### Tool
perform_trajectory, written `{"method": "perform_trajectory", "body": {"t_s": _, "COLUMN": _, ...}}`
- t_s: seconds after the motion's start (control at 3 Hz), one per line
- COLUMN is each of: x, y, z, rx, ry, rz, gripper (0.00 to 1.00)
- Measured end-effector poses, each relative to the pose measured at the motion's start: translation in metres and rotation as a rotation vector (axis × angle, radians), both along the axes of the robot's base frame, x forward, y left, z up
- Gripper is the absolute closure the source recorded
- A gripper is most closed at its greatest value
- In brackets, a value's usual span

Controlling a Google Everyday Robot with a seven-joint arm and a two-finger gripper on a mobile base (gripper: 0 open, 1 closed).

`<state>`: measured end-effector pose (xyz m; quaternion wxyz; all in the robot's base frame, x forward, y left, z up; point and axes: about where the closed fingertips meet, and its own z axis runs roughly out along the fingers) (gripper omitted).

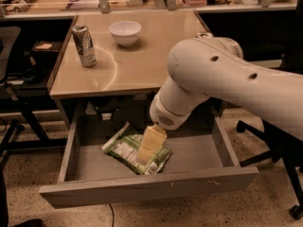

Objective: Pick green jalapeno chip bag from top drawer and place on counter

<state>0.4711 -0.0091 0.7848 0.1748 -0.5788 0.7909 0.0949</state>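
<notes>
The green jalapeno chip bag [124, 149] lies flat in the open top drawer [147, 187], left of its middle, with its white label panel up. My gripper [145, 154] hangs from the white arm [222, 79] down into the drawer and sits right over the bag's right half, its cream-coloured fingers still above the bag. The beige counter [142, 60] is the tabletop directly above the drawer.
A silver-green can [84, 45] stands at the counter's left and a white bowl [125, 32] at its back. A second can is mostly hidden behind my arm. A cluttered desk runs behind. An office chair base [277, 150] stands to the right.
</notes>
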Motion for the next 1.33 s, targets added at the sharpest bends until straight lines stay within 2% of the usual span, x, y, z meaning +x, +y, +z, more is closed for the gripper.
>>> {"method": "perform_trajectory", "body": {"t_s": 0.33, "x": 0.002, "y": 0.003, "z": -0.005, "rx": 0.006, "ry": 0.011, "rz": -0.005, "gripper": 0.0}}
{"method": "perform_trajectory", "body": {"t_s": 0.67, "x": -0.002, "y": 0.018, "z": -0.019, "rx": 0.03, "ry": 0.001, "rz": -0.015, "gripper": 0.0}}
{"method": "perform_trajectory", "body": {"t_s": 1.0, "x": 0.018, "y": 0.047, "z": -0.038, "rx": 0.098, "ry": -0.017, "rz": -0.055, "gripper": 0.0}}
{"method": "perform_trajectory", "body": {"t_s": 1.33, "x": 0.05, "y": 0.083, "z": -0.073, "rx": 0.169, "ry": -0.006, "rz": -0.123, "gripper": 0.0}}
